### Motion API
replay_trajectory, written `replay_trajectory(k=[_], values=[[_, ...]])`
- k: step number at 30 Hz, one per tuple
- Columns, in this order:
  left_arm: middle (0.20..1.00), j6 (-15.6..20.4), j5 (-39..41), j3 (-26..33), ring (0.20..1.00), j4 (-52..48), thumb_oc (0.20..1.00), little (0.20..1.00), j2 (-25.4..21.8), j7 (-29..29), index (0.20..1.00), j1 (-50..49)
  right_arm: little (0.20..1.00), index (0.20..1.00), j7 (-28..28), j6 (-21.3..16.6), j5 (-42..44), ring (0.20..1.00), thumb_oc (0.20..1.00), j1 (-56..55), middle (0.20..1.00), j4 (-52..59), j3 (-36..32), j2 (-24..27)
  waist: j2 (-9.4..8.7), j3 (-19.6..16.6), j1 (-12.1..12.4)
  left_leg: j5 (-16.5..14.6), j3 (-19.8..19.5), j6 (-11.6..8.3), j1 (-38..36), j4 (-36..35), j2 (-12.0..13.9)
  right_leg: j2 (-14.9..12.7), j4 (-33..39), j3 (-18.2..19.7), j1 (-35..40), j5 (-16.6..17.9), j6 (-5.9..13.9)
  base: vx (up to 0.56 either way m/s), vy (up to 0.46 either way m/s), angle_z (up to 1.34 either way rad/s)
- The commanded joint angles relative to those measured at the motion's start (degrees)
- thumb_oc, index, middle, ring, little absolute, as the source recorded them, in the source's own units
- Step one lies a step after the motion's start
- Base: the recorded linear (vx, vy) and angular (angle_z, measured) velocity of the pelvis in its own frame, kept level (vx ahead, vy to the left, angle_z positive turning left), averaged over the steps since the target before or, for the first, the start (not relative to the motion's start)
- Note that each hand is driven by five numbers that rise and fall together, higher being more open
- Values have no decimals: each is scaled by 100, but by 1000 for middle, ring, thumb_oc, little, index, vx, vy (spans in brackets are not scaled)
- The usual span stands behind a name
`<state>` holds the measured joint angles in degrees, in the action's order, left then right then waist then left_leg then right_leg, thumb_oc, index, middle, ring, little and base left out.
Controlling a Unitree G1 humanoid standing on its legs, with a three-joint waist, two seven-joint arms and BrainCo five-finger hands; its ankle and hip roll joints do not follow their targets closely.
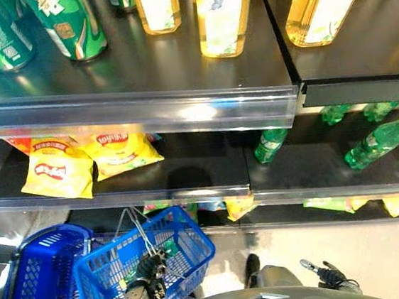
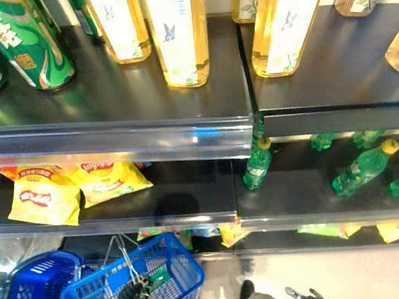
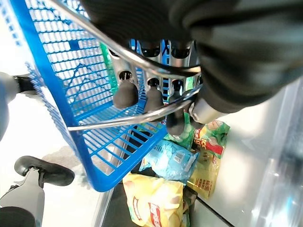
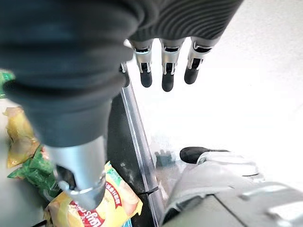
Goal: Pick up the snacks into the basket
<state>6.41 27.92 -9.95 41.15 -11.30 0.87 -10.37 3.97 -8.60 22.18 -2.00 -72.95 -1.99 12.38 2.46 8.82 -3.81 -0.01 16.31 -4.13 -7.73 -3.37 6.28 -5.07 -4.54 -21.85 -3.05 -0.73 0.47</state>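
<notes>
- My left hand (image 1: 149,270) hangs low at my left side, fingers curled round the thin wire handles (image 3: 128,118) of the blue plastic mesh basket (image 1: 188,247), which hangs from that grip.
- A second blue mesh basket (image 1: 35,281) sits just beside it, further to my left.
- My right hand (image 1: 325,273) is low at my right side over the pale floor (image 1: 381,245), fingers relaxed and holding nothing.
- The yellow crinkly snack bags (image 1: 58,171) lie on the dark middle shelf (image 1: 187,168), above the basket and well apart from both hands.
- More snack packets, yellow, light blue and green (image 3: 173,158), lie on the bottom shelf just past the basket's rim, near my left hand.
- Green plastic bottles (image 1: 377,141) lie to the right on the middle shelf; tall amber bottles (image 1: 224,11) and green cans (image 1: 65,21) stand on the top shelf.
</notes>
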Motion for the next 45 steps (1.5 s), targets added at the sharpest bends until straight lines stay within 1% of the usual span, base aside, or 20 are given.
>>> replay_trajectory(k=[1, 5, 7, 11, 12, 13, 14, 18, 21, 26, 28, 30, 31, 33, 35, 37, 39, 40, 42, 45], values=[[200, 655, 136, 46, 200, -1101, 200, 200, 140, 225, 200, 222, 1000, 1000, -6, -173, 168, 1000, 1000, 240, 1000, -260, 120, -53, -237, -355, -14, 43, 177, 294, 178, -163, -793, 25, 384, 302, 38, 709, 604, 47, -79, 14], [200, 650, 228, 153, 200, -1021, 200, 200, 172, 185, 200, 277, 1000, 1000, -9, -213, 176, 1000, 1000, 263, 1000, -145, 117, -23, -309, -333, 42, 139, 355, 181, 212, 125, -689, -15, 574, 141, 263, 682, 582, 8, -56, 4], [200, 638, 260, 163, 200, -961, 200, 200, 199, 149, 200, 343, 1000, 1000, 39, -214, 160, 1000, 1000, 287, 1000, -129, 86, 7, -432, -318, -38, 248, 769, -149, 430, 316, -184, -212, 688, -9, 383, 690, 686, -18, 48, 31], [200, 670, 251, 243, 200, -902, 200, 200, 205, 60, 200, 347, 1000, 1000, 24, -193, 114, 1000, 1000, 251, 1000, -58, 135, 8, -524, -363, 23, 747, 637, -331, 671, 194, 354, -339, 761, -8, 408, 717, 698, 42, 76, 4], [200, 677, 242, 243, 200, -897, 200, 200, 204, 23, 200, 337, 1000, 1000, 20, -179, 55, 1000, 1000, 218, 1000, -76, 174, -1, -494, -376, 39, 1160, 569, -473, 702, 20, 799, -363, 674, 41, 416, 562, 676, 81, 96, -2], [200, 677, 242, 243, 200, -897, 200, 200, 204, 23, 200, 337, 1000, 1000, 20, -179, 55, 1000, 1000, 218, 1000, -76, 174, -1, -493, -374, 40, 1162, 569, -473, 698, 17, 800, -362, 673, 41, 419, 561, 676, 161, 249, -5], [200, 679, 248, 269, 200, -839, 200, 200, 224, -5, 200, 350, 1000, 1000, 38, -173, -42, 1000, 1000, 209, 1000, -85, 209, 26, -420, -367, 27, 1535, 593, -606, 721, -110, 1271, -437, 543, 34, 415, 431, 692, 162, 223, -12], [200, 691, 279, 284, 200, -722, 200, 200, 275, -47, 200, 391, 1000, 1000, 19, -183, -86, 1000, 1000, 207, 1000, -8, 250, 37, -204, -284, 23, 2062, 589, -845, 444, -149, 1796, -640, 91, 65, 288, 280, 763, 94, 279, -16], [200, 685, 304, 252, 200, -703, 200, 200, 284, -33, 200, 417, 1000, 1000, 7, -172, -110, 1000, 1000, 228, 1000, -18, 224, 73, -131, -298, 39, 1896, 398, -860, 392, -116, 1768, -805, -37, 217, 188, 308, 842, 95, 373, -22], [200, 663, 164, -36, 200, -794, 200, 200, 85, 74, 200, 594, 1000, 1000, 9, -119, -16, 1000, 1000, 234, 1000, -18, -91, 34, -252, -216, -73, 783, 472, -655, 574, 334, 1213, -1501, -133, 304, 360, 512, 1141, 102, 360, 7], [200, 640, 39, -144, 200, -825, 200, 200, 20, 128, 200, 630, 1000, 1000, 5, -106, 29, 1000, 1000, 232, 1000, 11, -189, -5, -353, -190, -93, 495, 528, -581, 715, 603, 992, -1830, -55, 222, 411, 1011, 1337, 74, 328, 28], [200, 655, -57, -225, 200, -826, 200, 200, 13, 105, 200, 592, 1000, 1000, 50, -77, 11, 1000, 1000, 291, 1000, 63, -205, 45, -366, -160, -58, 228, 553, -308, 673, 584, 548, -2235, -112, 275, 296, 1866, 1444, 75, 359, 13], [200, 655, -57, -225, 200, -825, 200, 200, 13, 104, 200, 594, 1000, 1000, 50, -76, 11, 1000, 1000, 292, 1000, 63, -206, 45, -375, -162, -48, 227, 566, -300, 670, 578, 533, -2248, -111, 292, 284, 1873, 1447, 94, 507, 1], [200, 633, -42, -175, 200, -837, 200, 200, 22, 106, 200, 546, 1000, 1000, 73, -62, 14, 1000, 1000, 392, 1000, 128, -186, 39, -266, -100, 46, 85, 641, -141, 332, 225, 274, -2477, -431, 93, 79, 2041, 1428, 73, 413, -22], [200, 582, -242, -127, 200, -985, 200, 200, -18, 153, 200, 416, 1000, 1000, 89, -89, 37, 1000, 1000, 450, 1000, 368, -80, -76, -157, -66, 230, 27, 796, 105, 132, -150, -108, -2761, -920, -998, -17, 2244, 1453, 14, 558, -63], [200, 560, -284, -134, 200, -989, 200, 200, -31, 151, 200, 393, 1000, 1000, 82, -90, 46, 1000, 1000, 462, 1000, 448, 8, -120, -156, -63, 150, 9, 742, 170, 139, -163, -177, -2592, -1161, -910, -121, 2018, 1431, 12, 339, -36], [200, 592, -317, -158, 200, -937, 200, 200, -76, 145, 200, 444, 1000, 1000, -21, -172, 37, 1000, 1000, 479, 1000, 542, 319, -242, -192, -47, 62, 14, 701, 275, 166, -163, -359, -1624, -1239, -798, -256, 1327, 1290, 22, 228, -8], [200, 595, -317, -154, 200, -934, 200, 200, -77, 146, 200, 441, 1000, 1000, -21, -174, 38, 1000, 1000, 475, 1000, 542, 325, -245, -189, -50, 56, 11, 698, 271, 164, -163, -349, -1610, -1224, -808, -243, 1326, 1288, 37, 173, -18], [200, 603, -276, -96, 200, -918, 200, 200, -46, 124, 200, 393, 1000, 1000, -83, -215, -27, 1000, 1000, 458, 1000, 657, 587, -297, -228, -112, 116, 3, 679, 258, 155, -163, -437, -984, -773, -985, -158, 842, 984, 14, 21, -4], [200, 636, -229, -119, 200, -842, 200, 200, -3, 102, 200, 332, 1000, 1000, -74, -285, -120, 1000, 1000, 498, 1000, 819, 860, -275, -300, -177, 96, 91, 647, 158, 135, -163, -366, -608, -186, -360, -47, 642, 822, 35, -107, 7]])
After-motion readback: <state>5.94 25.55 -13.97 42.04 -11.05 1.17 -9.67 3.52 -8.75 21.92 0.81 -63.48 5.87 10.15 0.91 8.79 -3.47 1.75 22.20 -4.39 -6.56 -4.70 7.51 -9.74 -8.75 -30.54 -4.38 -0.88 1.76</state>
